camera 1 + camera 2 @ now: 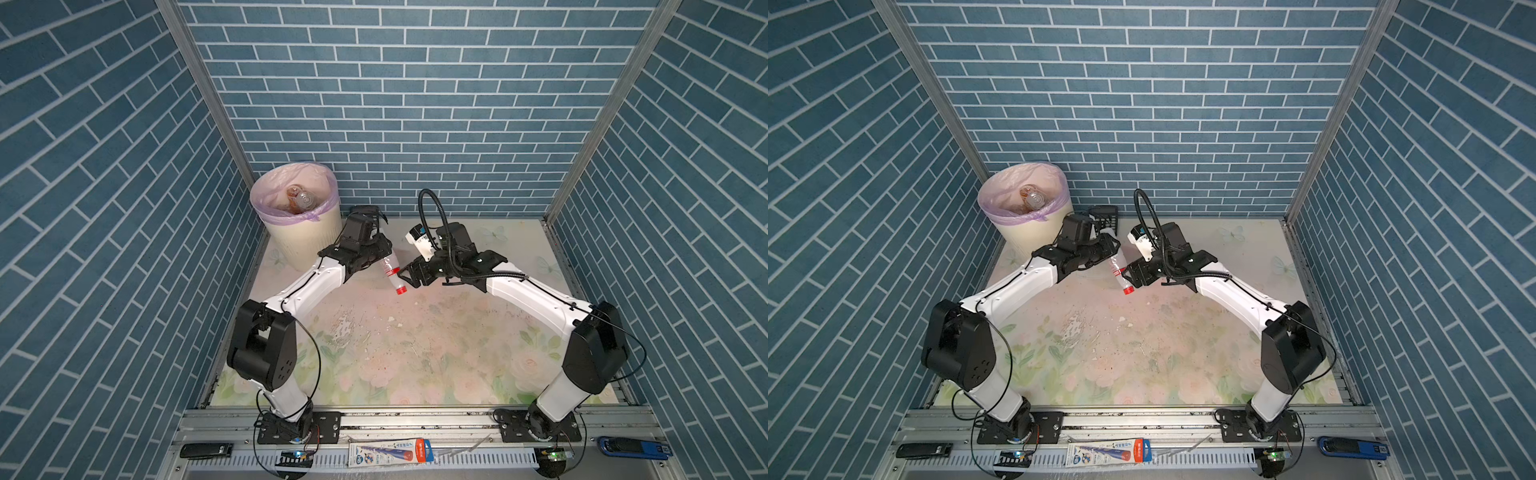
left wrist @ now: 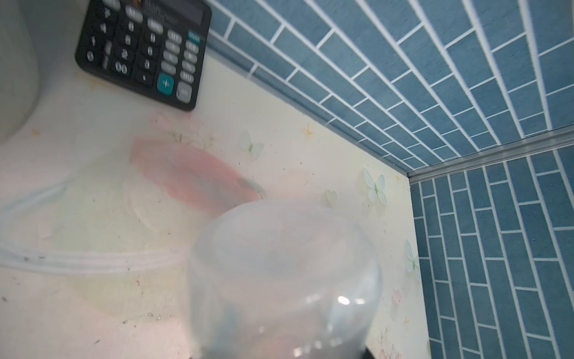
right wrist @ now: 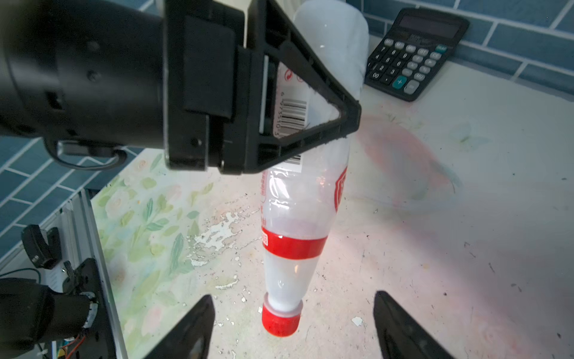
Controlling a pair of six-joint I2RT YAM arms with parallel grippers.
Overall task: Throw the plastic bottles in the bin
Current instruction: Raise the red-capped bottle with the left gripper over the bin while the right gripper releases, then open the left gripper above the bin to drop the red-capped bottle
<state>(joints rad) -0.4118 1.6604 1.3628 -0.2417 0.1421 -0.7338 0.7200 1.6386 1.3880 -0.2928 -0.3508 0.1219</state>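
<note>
Bottle [image 3: 298, 217] first: clear, red-banded and red-capped, it hangs cap-down above the table [image 1: 415, 340], a little past centre toward 12 o'clock, resting on nothing. The left gripper [image 1: 384, 254] has it, closed across the labelled upper body. In the right wrist view one triangular finger [image 3: 310, 138] lies over the barcode. The right gripper [image 1: 409, 277] stands at the bottle's 4 o'clock side, jaws spread wide either side of the cap. It grips nothing and, as far as I can tell, touches nothing.

Further out, the bin [image 1: 291, 245] sits in the 10 o'clock corner, its lilac liner [image 1: 266, 212] folded over the rim and a few bottles [image 1: 301, 199] inside. A calculator [image 3: 416, 56] lies at 12 o'clock against the back wall; it is no part of the job.

The step in hand looks like the left arm's carry to the bin. To do it well, I would draw the right gripper back toward 4 o'clock before anything swings, so that no finger clips the cap. Then lift before travelling: the cap hangs lowest and must pass above the rim. Thin plastic may pivot in a narrow grip, so move smoothly, stop over the middle of the opening and let go there, clear of the liner.
</note>
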